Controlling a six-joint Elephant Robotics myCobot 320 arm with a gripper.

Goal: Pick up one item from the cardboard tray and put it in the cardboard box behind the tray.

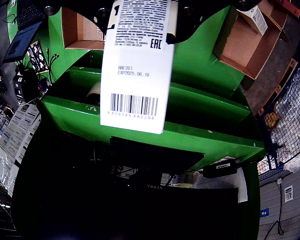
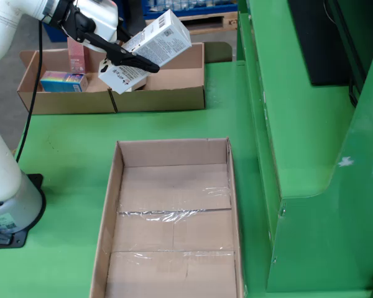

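The white rectangular carton (image 2: 150, 51), printed with black text and a barcode, hangs tilted above the far cardboard tray (image 2: 168, 96), clamped in the black gripper (image 2: 129, 60). The fixed view alone shows the empty near cardboard box (image 2: 174, 217). The wrist view (image 1: 137, 65) hides the jaws behind the carton.

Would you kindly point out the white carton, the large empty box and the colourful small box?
white carton (image 2: 155, 43), fixed view, barcoded side.
large empty box (image 2: 174, 186), fixed view, bare floor.
colourful small box (image 2: 62, 81), fixed view, front face.
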